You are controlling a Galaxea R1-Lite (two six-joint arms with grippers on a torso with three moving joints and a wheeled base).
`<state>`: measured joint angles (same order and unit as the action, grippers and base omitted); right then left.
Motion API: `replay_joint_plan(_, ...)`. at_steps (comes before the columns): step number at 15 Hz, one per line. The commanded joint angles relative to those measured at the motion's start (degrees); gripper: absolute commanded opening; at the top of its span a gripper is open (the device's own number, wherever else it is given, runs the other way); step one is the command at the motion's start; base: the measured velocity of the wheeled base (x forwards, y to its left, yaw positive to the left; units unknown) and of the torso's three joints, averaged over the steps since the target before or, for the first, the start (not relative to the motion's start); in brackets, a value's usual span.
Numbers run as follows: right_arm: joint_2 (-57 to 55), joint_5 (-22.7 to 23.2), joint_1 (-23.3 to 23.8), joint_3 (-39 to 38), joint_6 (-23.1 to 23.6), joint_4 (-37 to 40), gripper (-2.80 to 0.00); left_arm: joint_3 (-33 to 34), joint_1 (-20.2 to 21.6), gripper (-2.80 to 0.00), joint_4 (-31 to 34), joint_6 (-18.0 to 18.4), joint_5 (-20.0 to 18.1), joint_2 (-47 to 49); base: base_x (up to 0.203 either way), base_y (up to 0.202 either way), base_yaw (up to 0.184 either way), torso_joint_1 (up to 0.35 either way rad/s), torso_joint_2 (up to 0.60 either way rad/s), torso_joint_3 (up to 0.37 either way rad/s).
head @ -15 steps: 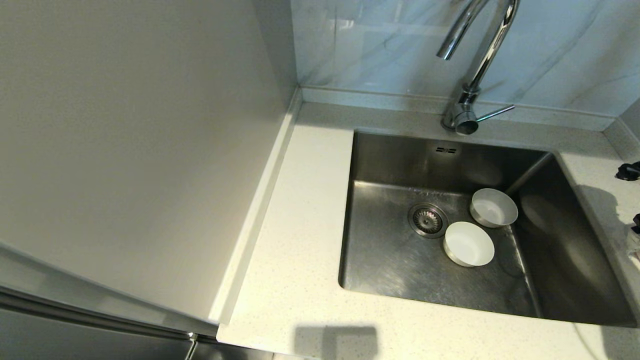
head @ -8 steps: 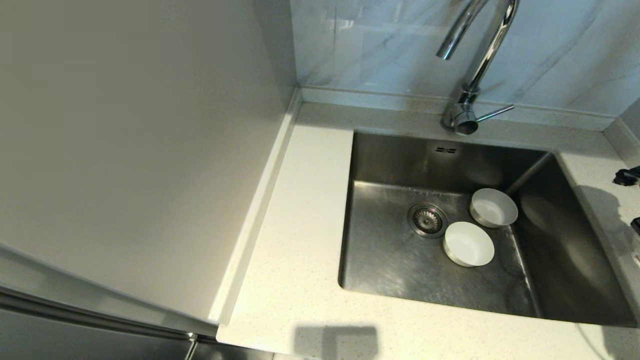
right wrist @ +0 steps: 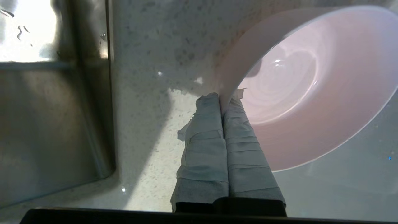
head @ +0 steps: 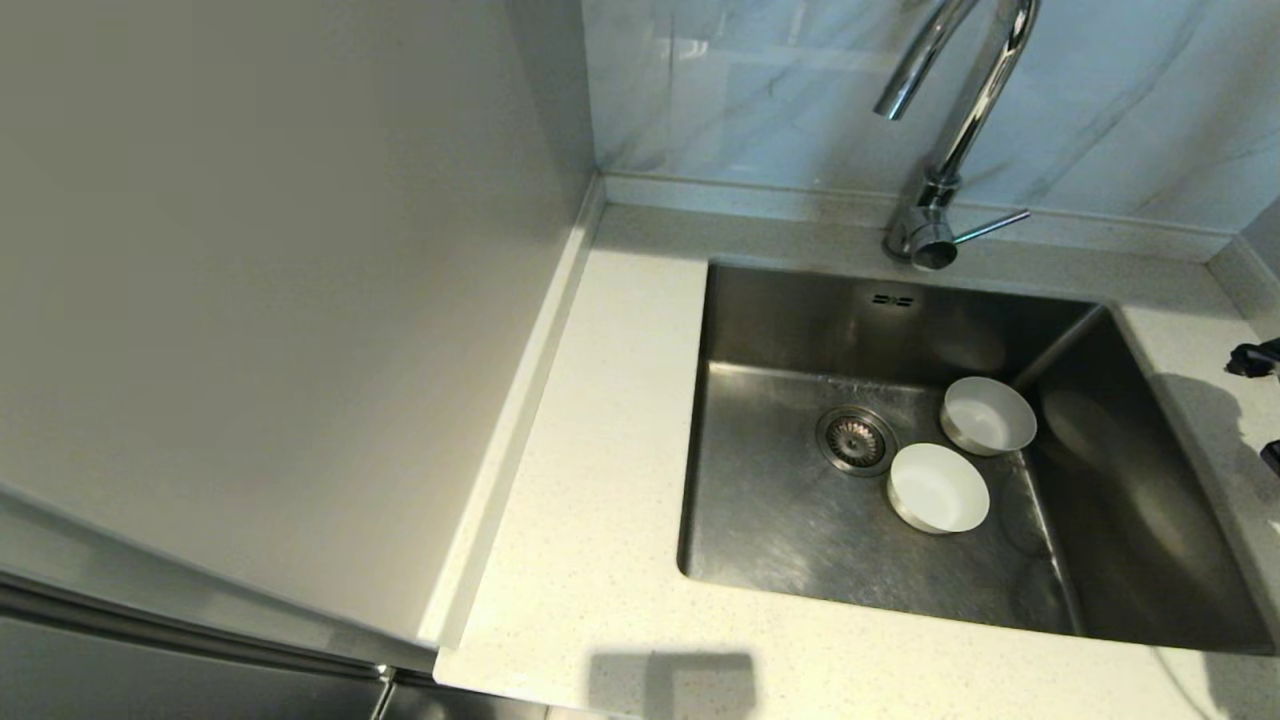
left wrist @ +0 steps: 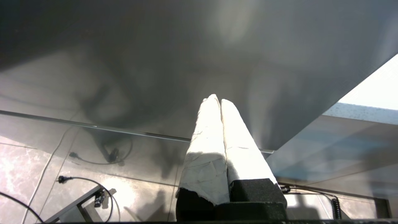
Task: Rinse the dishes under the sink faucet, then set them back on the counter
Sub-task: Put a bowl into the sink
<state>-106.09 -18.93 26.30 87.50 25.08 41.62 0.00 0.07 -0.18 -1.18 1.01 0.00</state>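
Two bowls lie in the steel sink [head: 780,520]: a pale grey one [head: 988,415] near the back right and a white one [head: 938,487] beside the drain [head: 856,440]. The chrome faucet [head: 958,120] arches over the back rim and no water is running. Only the right wrist view shows the pale pink bowl [right wrist: 311,93]. It is tilted over the speckled counter [right wrist: 149,109] to the right of the sink, with my right gripper [right wrist: 223,99] shut on its rim. My left gripper [left wrist: 216,100] is shut on nothing, parked low in front of a dark cabinet face.
A plain beige panel [head: 260,300] walls off the left side of the counter [head: 600,450]. A marble backsplash [head: 760,90] runs behind the faucet. Dark parts of my right arm [head: 1255,358] poke in at the head view's right edge. Cables lie on the floor [left wrist: 71,180].
The right arm's dark parts still poke in at the head view's right edge, in about the same place as before. Both bowls in the sink stay put.
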Motion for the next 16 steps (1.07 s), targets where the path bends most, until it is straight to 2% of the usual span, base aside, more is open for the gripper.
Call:
replay_joint_plan(1, 0.35, 0.03, 0.07, -0.71, 0.15, 0.22, -2.8, 0.0, 0.01, -2.8, 0.0, -0.05, 0.04, -0.18, 0.0, 0.0, 0.0, 0.0, 0.0, 0.0)
replay_joint_plan(5, 2.22, 0.29, -0.05, -1.24, 0.31, 0.13, -2.8, 0.0, 0.01, -2.8, 0.0, -0.05, -0.02, -0.2, 0.0, 0.0, 0.0, 0.0, 0.0, 0.0)
replay_joint_plan(8, 5.5, 3.61, -1.88, -3.01, 0.49, 0.05, -2.8, 0.0, 0.01, -2.8, 0.0, -0.05, 0.04, -0.18, 0.0, 0.0, 0.0, 0.0, 0.0, 0.0)
replay_joint_plan(12, 10.77, 3.83, -6.26, -7.76, 0.4, 0.04, -2.8, 0.0, 0.01, -2.8, 0.0, -0.05, 0.04, -0.18, 0.0, 0.0, 0.0, 0.0, 0.0, 0.0)
replay_joint_plan(16, 14.15, 5.17, -12.67, -11.8, 0.17, -1.4, -2.8, 0.0, 0.01, -2.8, 0.0, -0.05, 0.04, -0.18, 0.0, 0.0, 0.0, 0.0, 0.0, 0.0)
